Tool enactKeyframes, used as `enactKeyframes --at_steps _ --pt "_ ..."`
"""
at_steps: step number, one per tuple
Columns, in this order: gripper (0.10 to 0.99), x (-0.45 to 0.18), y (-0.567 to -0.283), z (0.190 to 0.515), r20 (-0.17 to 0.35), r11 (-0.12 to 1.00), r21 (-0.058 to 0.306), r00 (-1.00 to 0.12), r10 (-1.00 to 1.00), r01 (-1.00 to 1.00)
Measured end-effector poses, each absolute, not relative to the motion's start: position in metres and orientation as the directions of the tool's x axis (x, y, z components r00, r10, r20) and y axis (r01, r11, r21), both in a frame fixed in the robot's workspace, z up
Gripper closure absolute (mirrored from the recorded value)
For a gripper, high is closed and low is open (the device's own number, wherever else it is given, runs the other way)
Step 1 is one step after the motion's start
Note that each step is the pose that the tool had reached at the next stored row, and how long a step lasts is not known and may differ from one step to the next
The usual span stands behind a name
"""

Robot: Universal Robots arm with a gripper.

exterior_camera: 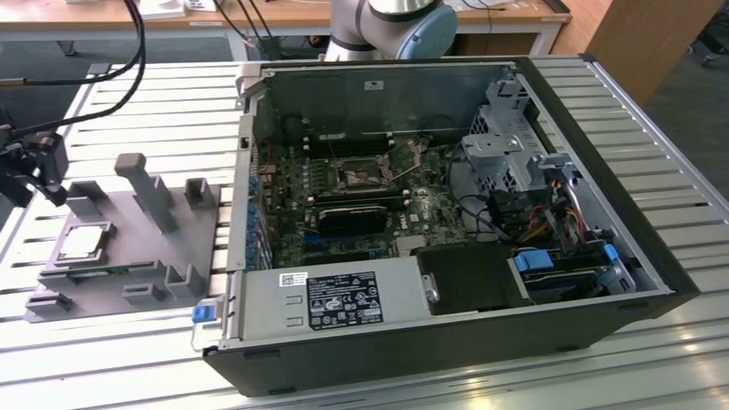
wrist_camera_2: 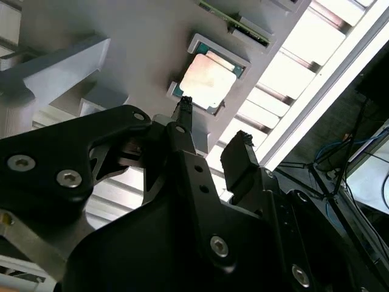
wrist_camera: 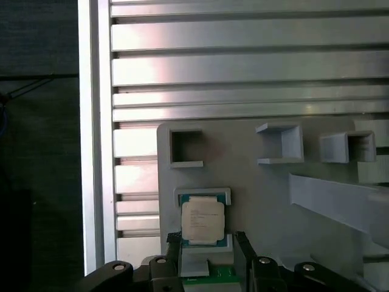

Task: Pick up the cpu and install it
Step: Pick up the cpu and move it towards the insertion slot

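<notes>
Over the exterior view's left part of the table [exterior_camera: 148, 102], hovering with the tool [exterior_camera: 34, 184] above the grey fixture [exterior_camera: 135, 248], well apart from the open computer case [exterior_camera: 638, 222] on the exterior view's right. Holding nothing at this moment: standing wide, with the two fingers [wrist_camera: 174, 246] apart a little more than the width of the cpu [wrist_camera: 203, 220], and not touching it yet.

Looking at the cpu in both wrist views: lying flat in a shallow pocket of the fixture, silvery plate upward, framed by low walls at two opposite sides. Lying, in the exterior view, toward that view's left side of the fixture, far from the black socket [exterior_camera: 362, 173] on the motherboard inside the case.

Judging the step in hand as the approach for the pick, with nothing of the install done so far.

Doing this step well, by my judgement:
- Keeping the tool centred over the cpu, and bringing both fingers to opposite edges at the same time.
- Keeping the fingers parallel to those edges, never across a corner.
- Descending straight and slowly, minding the pocket walls just beside the cpu.
- Closing gently on the thin rim, avoiding a tilted or hard grip and so the risk of a bent or dropped cpu.
</notes>
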State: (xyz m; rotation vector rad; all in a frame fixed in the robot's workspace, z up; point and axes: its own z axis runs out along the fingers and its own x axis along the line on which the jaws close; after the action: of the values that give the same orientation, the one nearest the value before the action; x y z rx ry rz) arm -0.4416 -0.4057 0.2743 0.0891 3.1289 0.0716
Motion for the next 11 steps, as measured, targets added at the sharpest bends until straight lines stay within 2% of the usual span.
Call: enactKeyframes --at_steps 11 --pt "0.616 -0.4416 -0.4059 0.2679 -0.009 0.998 0.046 -0.999 0.052 0.052"
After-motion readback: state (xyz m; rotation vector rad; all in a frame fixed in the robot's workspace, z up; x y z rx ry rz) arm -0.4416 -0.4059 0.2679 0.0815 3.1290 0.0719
